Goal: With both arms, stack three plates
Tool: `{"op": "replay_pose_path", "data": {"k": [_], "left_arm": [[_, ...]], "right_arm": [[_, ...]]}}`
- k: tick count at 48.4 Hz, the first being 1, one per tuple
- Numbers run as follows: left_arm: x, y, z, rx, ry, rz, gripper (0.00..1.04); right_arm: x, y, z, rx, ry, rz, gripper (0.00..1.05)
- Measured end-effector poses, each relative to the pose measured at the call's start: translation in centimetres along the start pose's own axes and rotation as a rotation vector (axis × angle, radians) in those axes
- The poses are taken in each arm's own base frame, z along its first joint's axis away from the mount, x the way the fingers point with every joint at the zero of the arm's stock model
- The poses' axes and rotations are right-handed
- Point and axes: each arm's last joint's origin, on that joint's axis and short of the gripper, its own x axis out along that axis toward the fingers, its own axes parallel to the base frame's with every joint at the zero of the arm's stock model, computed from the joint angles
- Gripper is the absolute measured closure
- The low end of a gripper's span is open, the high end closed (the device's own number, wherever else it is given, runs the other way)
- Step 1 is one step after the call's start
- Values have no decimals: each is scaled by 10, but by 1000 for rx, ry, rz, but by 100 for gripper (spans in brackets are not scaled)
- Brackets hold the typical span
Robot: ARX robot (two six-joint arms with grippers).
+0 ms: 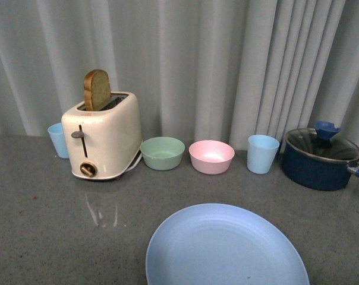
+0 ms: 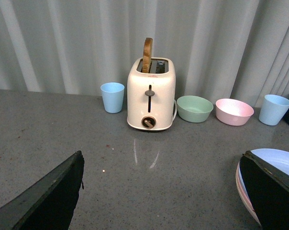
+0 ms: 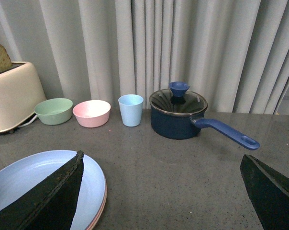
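Note:
A light blue plate (image 1: 227,246) lies at the near middle of the grey counter and tops a stack. A pink plate's rim (image 3: 102,203) peeks out beneath it, and this pink rim (image 2: 242,189) also shows in the left wrist view. Neither arm appears in the front view. My left gripper (image 2: 162,154) is open over bare counter, with the stack beside its right-hand finger (image 2: 271,191). My right gripper (image 3: 161,155) is open too, empty, with one finger (image 3: 49,196) in front of the blue plate (image 3: 29,177).
Along the curtain stand a blue cup (image 1: 59,140), a cream toaster (image 1: 102,138) with a bread slice, a mint bowl (image 1: 162,152), a pink bowl (image 1: 211,156), another blue cup (image 1: 263,154) and a dark blue lidded pot (image 1: 320,158) with its handle (image 3: 226,133).

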Motion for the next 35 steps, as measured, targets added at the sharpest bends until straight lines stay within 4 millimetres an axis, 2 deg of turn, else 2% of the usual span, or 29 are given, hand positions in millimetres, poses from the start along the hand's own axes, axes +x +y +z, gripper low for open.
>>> {"op": "replay_pose_path", "data": {"k": [35], "left_arm": [[0,0,0,0,0,0,7]], "right_arm": [[0,0,0,0,0,0,8]]}}
